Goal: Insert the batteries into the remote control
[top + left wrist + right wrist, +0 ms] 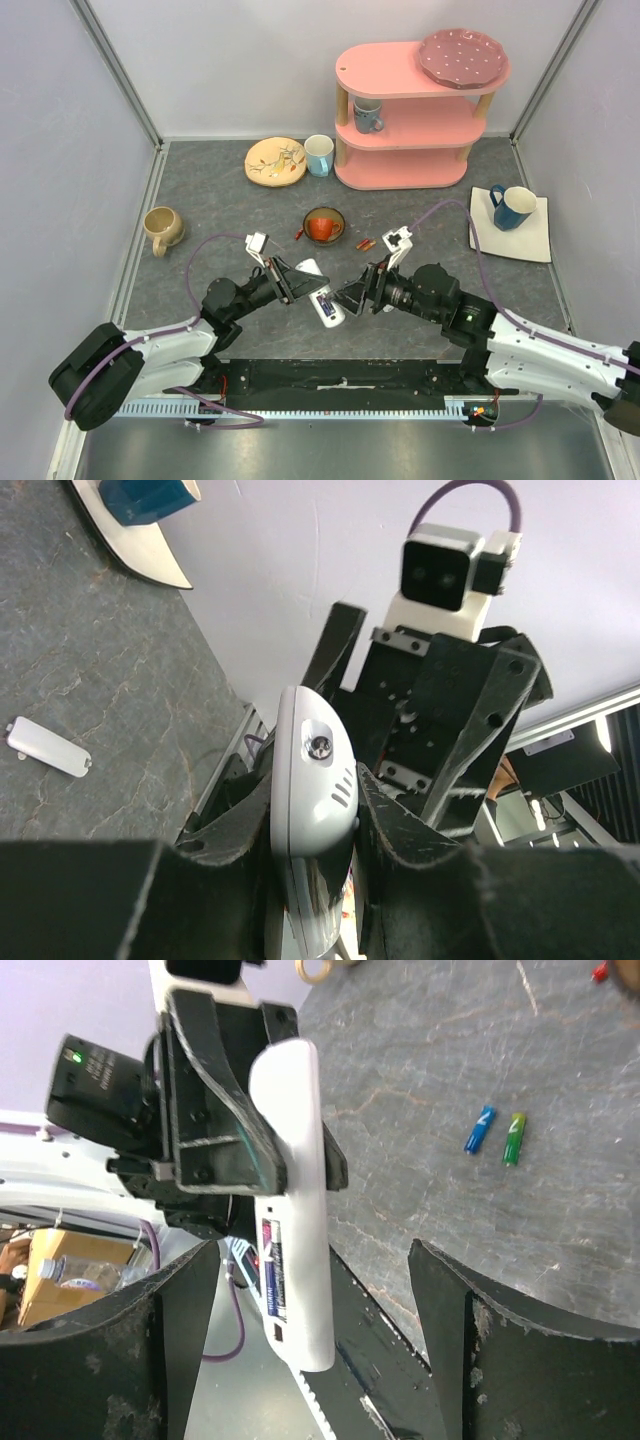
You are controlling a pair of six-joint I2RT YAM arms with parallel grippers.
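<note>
The remote control [322, 292] is lifted off the table [210, 200] and tilted. My left pincer [300, 282] pinches it by its front and back faces. In the left wrist view its rounded white end stands out past my fingers [400, 825].

My right pincer [352, 296] is just beside the remote control, on its right, and faces it. Its fingers are spread wide and hold nothing. The free end of the remote control shows in the gap between them.

A blue battery [479, 1130] and a green battery [513, 1138] lie side by side on the table, apart from the remote control. Beyond the remote control stands a brown bowl [323, 226], with red batteries [365, 243] lying on the table near it. A small white flat cover piece [48, 747] lies on the table, well apart from the remote control.
</note>
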